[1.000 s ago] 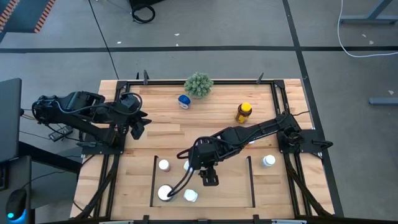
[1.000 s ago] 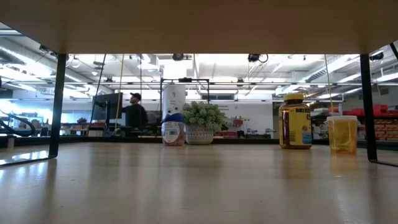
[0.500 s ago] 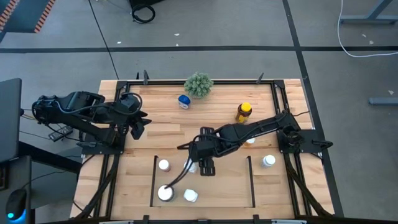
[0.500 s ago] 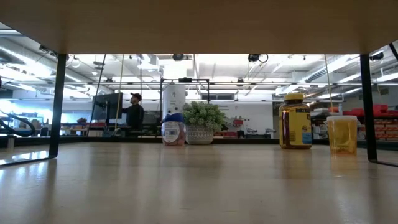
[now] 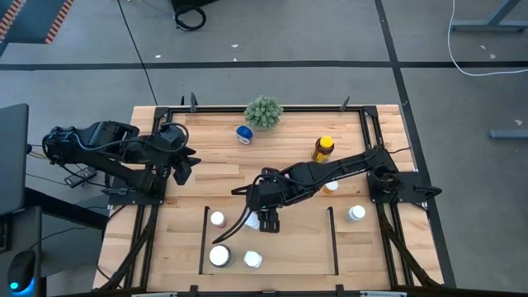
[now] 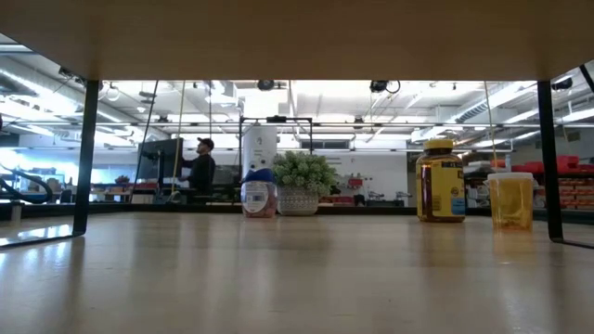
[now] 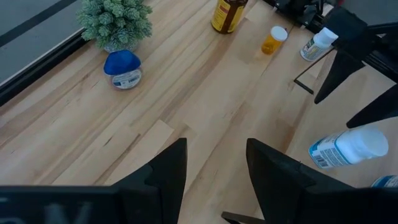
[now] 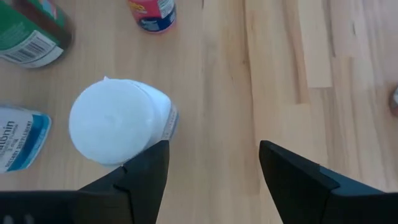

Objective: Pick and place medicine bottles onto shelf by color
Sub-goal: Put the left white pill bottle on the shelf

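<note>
White-capped bottles stand on top of the shelf, a board outlined by black strips. The amber bottle with a yellow cap and the blue bottle stand upright well beyond it.

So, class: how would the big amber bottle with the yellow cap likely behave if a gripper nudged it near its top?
The amber bottle stands upright and looks taller than it is wide, so it would probably tip rather than slide. Its round body would likely roll if knocked over. Being the largest bottle, it may be fairly heavy.

Wood table holds bottles, perhaps a plant.
</note>
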Controlling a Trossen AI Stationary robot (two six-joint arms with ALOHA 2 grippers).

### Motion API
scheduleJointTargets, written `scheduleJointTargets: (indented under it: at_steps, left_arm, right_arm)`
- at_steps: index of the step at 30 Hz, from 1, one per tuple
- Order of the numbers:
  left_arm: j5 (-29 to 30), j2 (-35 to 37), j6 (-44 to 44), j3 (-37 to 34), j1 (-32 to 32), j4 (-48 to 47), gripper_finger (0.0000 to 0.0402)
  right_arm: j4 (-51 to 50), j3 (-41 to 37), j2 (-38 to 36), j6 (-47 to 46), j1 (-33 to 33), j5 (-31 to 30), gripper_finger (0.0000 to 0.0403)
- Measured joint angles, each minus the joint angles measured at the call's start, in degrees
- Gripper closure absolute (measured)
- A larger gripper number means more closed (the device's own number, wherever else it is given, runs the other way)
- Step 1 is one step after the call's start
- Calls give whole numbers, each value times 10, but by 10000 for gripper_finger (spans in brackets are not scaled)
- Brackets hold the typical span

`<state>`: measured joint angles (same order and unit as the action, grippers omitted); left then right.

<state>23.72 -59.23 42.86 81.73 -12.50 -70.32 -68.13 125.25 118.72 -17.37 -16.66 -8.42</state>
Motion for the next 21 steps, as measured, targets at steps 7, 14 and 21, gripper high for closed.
scheduleJointTargets:
  at_steps: [7,14,21]
  left_arm:
    - [0,0,-1,0,0,0,230]
    - [0,0,-2,0,0,0,230]
    - [0,0,-2,0,0,0,230]
  right_arm:
    - [18,0,0,10,0,5,146]
    - [38,0,0,14,0,6,146]
    - [46,0,0,12,0,8,146]
